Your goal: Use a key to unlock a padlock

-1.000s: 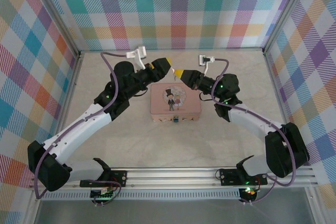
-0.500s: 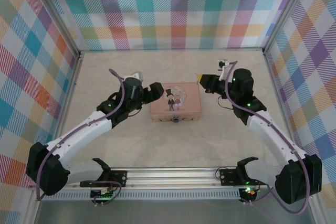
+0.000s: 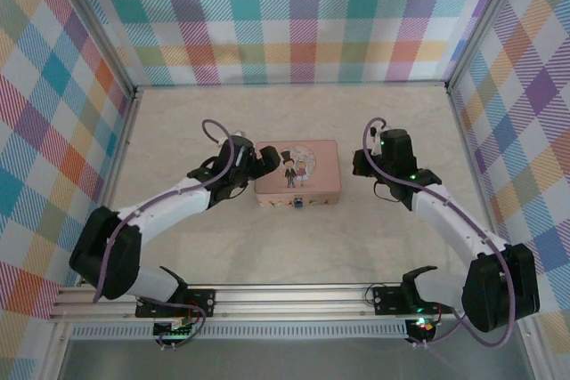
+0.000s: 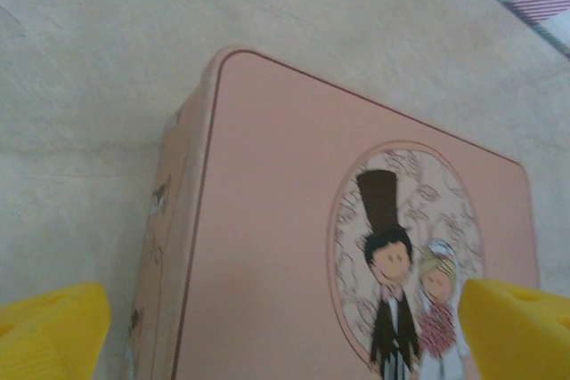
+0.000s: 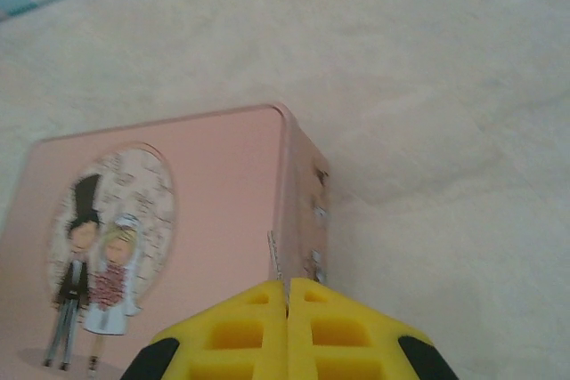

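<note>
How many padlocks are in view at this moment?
1: the padlock sits midway along the near side of the pink tin, toward the arm bases. The tin's far side is hidden, so another could be there.

— What's the tabletop (image 3: 223, 246) like from where you sit?

— On my overhead feed it's pale beige with a faint marbled mottle. Checked walls (image 3: 294, 24) close it in on the left, back and right, and a metal rail (image 3: 294, 295) runs along the near edge.

— And what's lying on it?

— I see a pink tin (image 3: 316, 166) sitting flat near the middle. Its lid faces up with a cartoon couple on it, and one long side faces the rail. It stands well apart from all three walls.

— Anything else down there?

— The padlock (image 3: 299, 203), small and dark, low at the middle of the tin's near wall. I can't tell whether it touches the tabletop.
</note>
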Controlling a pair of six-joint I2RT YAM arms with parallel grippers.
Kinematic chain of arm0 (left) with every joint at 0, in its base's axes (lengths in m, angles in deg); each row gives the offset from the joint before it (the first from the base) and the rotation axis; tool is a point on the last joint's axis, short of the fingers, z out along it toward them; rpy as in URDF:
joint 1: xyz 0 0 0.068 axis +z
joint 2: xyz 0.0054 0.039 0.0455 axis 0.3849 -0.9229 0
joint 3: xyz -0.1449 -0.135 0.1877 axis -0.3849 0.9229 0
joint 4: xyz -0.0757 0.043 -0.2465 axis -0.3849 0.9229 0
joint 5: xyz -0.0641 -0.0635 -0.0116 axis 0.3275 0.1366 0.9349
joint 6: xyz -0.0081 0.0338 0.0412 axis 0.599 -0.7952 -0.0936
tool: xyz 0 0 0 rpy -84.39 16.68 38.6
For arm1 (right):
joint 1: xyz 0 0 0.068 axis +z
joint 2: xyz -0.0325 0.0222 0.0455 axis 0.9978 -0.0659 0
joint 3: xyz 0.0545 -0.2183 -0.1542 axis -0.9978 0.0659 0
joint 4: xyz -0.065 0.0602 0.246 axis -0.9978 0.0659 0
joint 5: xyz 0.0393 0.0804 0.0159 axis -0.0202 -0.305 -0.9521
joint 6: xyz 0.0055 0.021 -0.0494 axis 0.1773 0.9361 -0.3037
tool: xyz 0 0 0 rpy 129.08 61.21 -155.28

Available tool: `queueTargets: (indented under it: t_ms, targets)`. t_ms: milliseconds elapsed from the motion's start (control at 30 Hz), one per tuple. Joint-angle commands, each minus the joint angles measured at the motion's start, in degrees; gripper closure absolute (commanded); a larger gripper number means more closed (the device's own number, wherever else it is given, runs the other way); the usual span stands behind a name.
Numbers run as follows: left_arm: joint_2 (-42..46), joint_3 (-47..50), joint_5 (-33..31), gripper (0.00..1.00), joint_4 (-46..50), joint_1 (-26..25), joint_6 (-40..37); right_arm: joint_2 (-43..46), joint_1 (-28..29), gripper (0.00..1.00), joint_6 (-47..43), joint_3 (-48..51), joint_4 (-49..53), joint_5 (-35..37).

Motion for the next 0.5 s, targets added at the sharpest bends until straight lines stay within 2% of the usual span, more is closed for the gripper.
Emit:
queueTargets:
  t_ms: [0, 467]
  targets:
    - [-3.7, -3.6, 2.1, 0.00, -3.8, 1.2, 0.3, -1.2, -0.2, 1.00, 0.2, 0.5, 0.8, 2.4]
    - [-17.9, -16.8, 7.9, 0.01, -7.0, 2.8, 1.5, -11.1, 1.8, 1.00, 3.4, -1.5, 2.0, 4.5]
